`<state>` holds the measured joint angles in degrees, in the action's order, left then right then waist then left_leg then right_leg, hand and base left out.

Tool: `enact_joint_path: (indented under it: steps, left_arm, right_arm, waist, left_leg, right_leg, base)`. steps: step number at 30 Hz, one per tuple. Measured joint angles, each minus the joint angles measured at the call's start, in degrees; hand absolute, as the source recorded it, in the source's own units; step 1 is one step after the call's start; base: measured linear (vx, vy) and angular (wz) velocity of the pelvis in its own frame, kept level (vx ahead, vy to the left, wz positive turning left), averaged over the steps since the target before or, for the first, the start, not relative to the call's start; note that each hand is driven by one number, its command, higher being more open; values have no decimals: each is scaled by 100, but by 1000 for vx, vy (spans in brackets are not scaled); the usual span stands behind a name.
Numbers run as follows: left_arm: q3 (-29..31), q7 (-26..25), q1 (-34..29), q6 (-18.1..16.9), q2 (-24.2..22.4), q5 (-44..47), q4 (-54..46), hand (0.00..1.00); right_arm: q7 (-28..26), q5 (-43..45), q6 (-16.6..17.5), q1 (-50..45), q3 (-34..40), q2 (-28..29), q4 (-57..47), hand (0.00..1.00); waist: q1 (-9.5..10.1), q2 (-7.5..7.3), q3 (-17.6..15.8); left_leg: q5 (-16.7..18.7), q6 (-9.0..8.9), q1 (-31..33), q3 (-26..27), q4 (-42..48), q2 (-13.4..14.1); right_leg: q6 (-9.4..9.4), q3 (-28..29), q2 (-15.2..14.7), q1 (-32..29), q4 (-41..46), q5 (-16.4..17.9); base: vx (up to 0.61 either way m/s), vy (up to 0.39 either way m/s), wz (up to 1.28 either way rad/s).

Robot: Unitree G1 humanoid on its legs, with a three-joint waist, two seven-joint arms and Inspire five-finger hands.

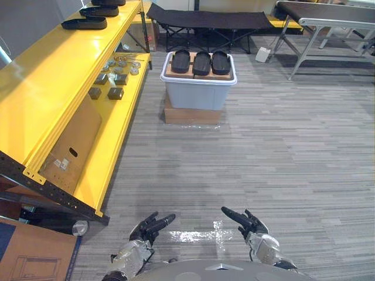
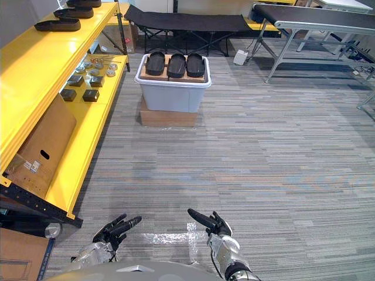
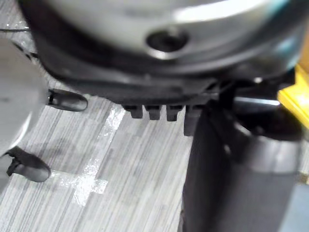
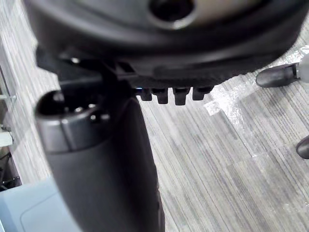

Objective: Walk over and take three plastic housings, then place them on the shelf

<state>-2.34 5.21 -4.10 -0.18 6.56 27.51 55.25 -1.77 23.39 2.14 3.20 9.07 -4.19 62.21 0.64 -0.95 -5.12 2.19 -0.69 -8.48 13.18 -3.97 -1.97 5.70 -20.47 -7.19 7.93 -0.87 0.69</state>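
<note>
From the head we see three housings [image 1: 201,62] atop a bin [image 1: 196,96] near the shelf [image 1: 47,88]; the wrist views bring floor tape [image 3: 89,176] close. Our left hand [image 1: 145,230] and right hand [image 1: 253,226] hang spread, empty.

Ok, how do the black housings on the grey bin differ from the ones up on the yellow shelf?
The housings on the bin sit side by side atop the grey bin, ends pointing away; the housings on the shelf lie crosswise, one behind another, atop the yellow shelf, higher up. Both sets are black and elongated.

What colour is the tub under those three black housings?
Pale grey tub, clearest in the left eye view.
</note>
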Motion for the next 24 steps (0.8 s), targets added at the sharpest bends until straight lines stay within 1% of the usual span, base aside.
enact_joint_path:
  steps: [3,4,5,6,7,8,9,10,11,12,13,14,15,16,17,18,19,20,22,23,24]
  left_arm:
    - [-3,-69,-147,-111,-7,-290,-30,100]
    - [-7,-119,-173,-132,-16,-347,-33,100]
    - [-8,-138,-224,-177,-34,-346,-81,100]
    - [-8,-141,-247,-212,-51,-348,-113,100]
    - [-12,-150,-271,-226,-67,-348,-211,100]
    - [-24,-161,-262,-231,-71,-347,-280,100]
    - [-111,-206,-237,-240,-81,-339,-361,100]
    - [-140,-208,-233,-239,-78,-331,-425,100]
    - [-183,-205,-210,-234,-42,-309,-559,100]
    - [-216,-216,-197,-229,-18,-307,-622,100]
    - [-226,-231,-204,-227,31,-307,-635,100]
    - [-218,-261,-202,-224,52,-298,-643,100]
    - [-205,-278,-202,-207,56,-259,-645,100]
    - [-211,-292,-206,-186,57,-253,-646,100]
    - [-216,-296,-208,-182,60,-252,-646,100]
    - [-233,-302,-208,-175,69,-253,-647,100]
    - [-231,-300,-201,-140,90,-255,-666,100]
    - [-229,-311,-201,-120,98,-255,-682,100]
    - [-224,-348,-230,-112,113,-234,-692,100]
    - [-226,-362,-247,-100,71,-163,-696,100]
    - [-222,-366,-328,-90,8,56,-696,100]
  right_arm:
    - [16,10,89,-95,45,-1,-29,100]
    - [13,4,122,-151,43,-2,-84,100]
    - [10,3,133,-200,41,-2,-172,100]
    - [11,10,142,-213,43,-2,-214,100]
    - [8,45,166,-229,40,-8,-249,100]
    - [9,118,165,-231,37,-9,-249,100]
    - [9,272,165,-231,33,-25,-260,100]
    - [13,324,166,-234,34,-20,-297,100]
    - [11,539,166,-251,-45,22,-411,100]
    - [-4,658,164,-269,-90,77,-460,100]
    - [-27,739,164,-308,-110,130,-475,100]
    - [-37,745,166,-334,-134,150,-531,100]
    - [-71,745,161,-363,-135,170,-614,100]
    - [-118,738,173,-397,-150,182,-631,100]
    - [-137,735,202,-426,-179,183,-654,100]
    - [-182,736,237,-501,-186,191,-686,100]
    - [-204,737,243,-564,-184,193,-686,100]
    - [-195,738,244,-606,-174,193,-685,100]
    - [-191,740,236,-773,-169,195,-685,100]
    - [-193,735,227,-779,-135,140,-690,100]
    - [-196,719,215,-820,-136,24,-690,100]
  waist:
    - [1,24,-13]
    - [3,41,-24]
    - [13,60,-35]
    - [18,77,-50]
    - [11,73,-71]
    - [1,56,-93]
    - [11,42,-168]
    - [16,74,-199]
    - [9,25,-353]
    - [1,-36,-478]
    - [-1,-32,-490]
    - [0,-58,-499]
    - [9,-36,-512]
    - [15,12,-516]
    - [27,12,-516]
    - [55,-51,-499]
    - [56,-128,-509]
    - [64,-146,-520]
    - [87,-178,-496]
    - [61,-55,-470]
    - [53,165,-321]
  left_leg:
    - [3,20,-4,36,27,10]
    - [-3,60,-5,36,33,13]
    - [0,127,7,36,33,9]
    - [3,147,11,34,34,4]
    - [56,185,49,8,39,-29]
    - [90,244,71,-58,54,-63]
    - [106,291,92,-110,106,-49]
    - [118,312,86,-127,149,-43]
    - [122,425,-13,-165,298,-60]
    - [169,441,-104,-195,401,-43]
    - [226,431,-86,-223,489,-19]
    - [310,415,-98,-248,558,27]
    - [437,369,-91,-254,678,139]
    - [557,276,-75,-241,794,289]
    - [601,207,-53,-230,852,340]
    - [745,105,-12,-227,1011,369]
    - [933,11,-38,-233,1219,389]
    - [1034,-31,-87,-244,1322,410]
    - [1408,-250,-267,-274,1615,519]
    - [1582,-373,-290,-272,1750,697]
    - [1749,-546,-269,-225,1979,1040]
  right_leg:
    - [-13,39,10,-4,14,7]
    - [-22,39,11,-10,34,13]
    - [-90,43,-8,-77,156,67]
    - [-103,46,-35,-144,291,132]
    - [-69,39,-148,-338,723,330]
    - [3,26,-266,-525,1167,486]
    - [30,33,-420,-928,2081,535]
    - [28,38,-526,-1155,2608,526]
    - [28,97,-762,-1523,3567,442]
    - [-85,132,-845,-1638,3863,565]
    - [-100,142,-858,-1711,3815,664]
    - [-98,155,-832,-1747,3547,663]
    - [-60,208,-696,-1772,2965,635]
    - [116,218,-513,-1775,2210,486]
    - [215,225,-442,-1773,1845,391]
    - [195,267,-382,-1782,1373,181]
    - [63,361,-368,-1744,1191,26]
    - [19,359,-361,-1662,1158,12]
    - [-293,335,-241,-1402,1192,82]
    - [-394,317,-128,-1403,1328,-7]
    - [-508,223,158,-1370,1411,73]
  base:
    - [-60,-16,-5]
    - [-77,-19,-4]
    - [-63,-11,-2]
    - [-59,7,3]
    - [-52,23,12]
    - [-51,49,21]
    - [-35,55,20]
    - [-20,72,18]
    - [16,60,19]
    - [27,54,22]
    - [55,37,18]
    - [82,25,6]
    - [126,10,-7]
    - [130,-5,-14]
    - [134,-25,-11]
    - [173,-76,-2]
    - [198,-113,5]
    - [341,-238,9]
    - [304,-225,6]
    - [305,-228,-5]
    - [568,-372,-12]
